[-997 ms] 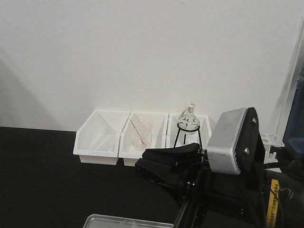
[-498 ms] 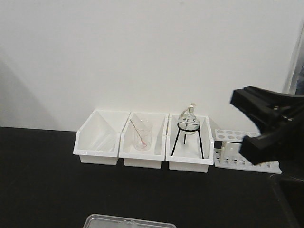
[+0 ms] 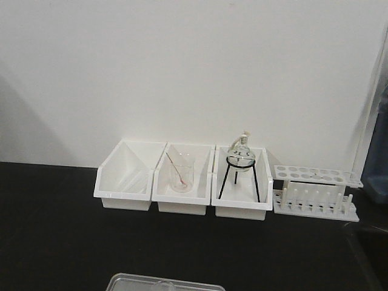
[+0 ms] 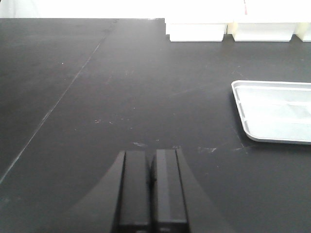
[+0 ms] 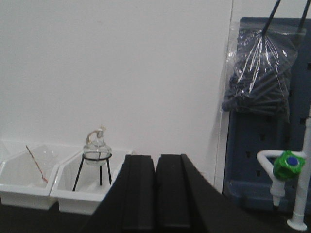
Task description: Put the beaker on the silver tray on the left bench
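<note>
Front-facing view: three white plastic bins (image 3: 182, 182) are ranged against a plain white wall on the matte black left bench (image 3: 54, 236); the middle bin holds a clear beaker with a thin rod (image 3: 180, 177), the right one a round glass flask on a black wire tripod (image 3: 241, 170), and a white test-tube rack (image 3: 315, 191) stands just beside them. At the bottom edge the rim of the silver tray (image 3: 163, 283) is cut off by the frame, with a faint curved glint on it that may be the small beaker's lip; this cannot be told for certain. Left wrist view: the tray (image 4: 272, 116) is seen as shallow, shiny grey, round-cornered and raised at the rim, lying flat on the scuffed bench, with only pale reflections visible inside. The left gripper (image 4: 151, 194) is low over bare bench well apart from the tray, jaws pressed together on nothing. Right wrist view: the right gripper (image 5: 155, 194) is raised and pointed at the wall, jaws likewise clenched and empty; a blue pegboard (image 5: 257, 145), a bagged bundle of dark rods (image 5: 257, 73) and a white tap with a green knob (image 5: 286, 167) are noted. Judged: the beaker's position should be confirmed first, since clear glass on bright metal is hard to read. Smooth thin glass calls for a mid-wall grip and a gentle, upright set-down.
</note>
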{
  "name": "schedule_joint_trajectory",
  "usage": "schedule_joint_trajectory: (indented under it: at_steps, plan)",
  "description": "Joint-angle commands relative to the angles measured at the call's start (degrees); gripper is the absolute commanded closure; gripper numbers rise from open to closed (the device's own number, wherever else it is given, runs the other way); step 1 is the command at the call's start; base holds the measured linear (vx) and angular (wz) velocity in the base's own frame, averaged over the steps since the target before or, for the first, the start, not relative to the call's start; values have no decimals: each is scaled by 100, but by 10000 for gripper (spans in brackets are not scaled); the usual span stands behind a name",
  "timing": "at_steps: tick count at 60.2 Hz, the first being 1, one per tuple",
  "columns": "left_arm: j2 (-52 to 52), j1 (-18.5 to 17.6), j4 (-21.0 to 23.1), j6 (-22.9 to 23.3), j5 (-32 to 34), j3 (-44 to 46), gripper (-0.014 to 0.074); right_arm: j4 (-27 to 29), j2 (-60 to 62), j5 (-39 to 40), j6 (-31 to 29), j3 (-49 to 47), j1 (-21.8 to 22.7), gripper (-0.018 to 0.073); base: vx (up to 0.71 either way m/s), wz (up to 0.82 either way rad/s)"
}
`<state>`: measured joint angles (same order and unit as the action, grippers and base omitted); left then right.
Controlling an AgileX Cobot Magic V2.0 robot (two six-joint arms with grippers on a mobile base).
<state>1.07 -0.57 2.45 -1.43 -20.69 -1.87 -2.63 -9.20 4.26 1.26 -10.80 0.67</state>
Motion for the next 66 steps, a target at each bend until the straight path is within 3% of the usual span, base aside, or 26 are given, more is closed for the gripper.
schedule_joint_trajectory:
  at_steps: [1, 9, 14, 31, 66]
  plan:
    - [42, -31, 43, 3, 452, -114, 595, -68, 491, 409, 2, 369, 56, 575, 0, 0]
    - [42, -31, 43, 3, 452, -114, 595, 27, 1067, 532, 72, 1328, 54, 575, 0, 0]
    - [42, -31, 43, 3, 452, -114, 595, 140, 1016, -275, 234, 1276, 56, 575, 0, 0]
    - [42, -31, 43, 3, 452, -114, 595, 133, 1047, -1231, 246, 1289, 56, 573, 0, 0]
    - [42, -31, 43, 3, 452, -114, 595, 128, 1047, -1315, 246, 1289, 56, 573, 0, 0]
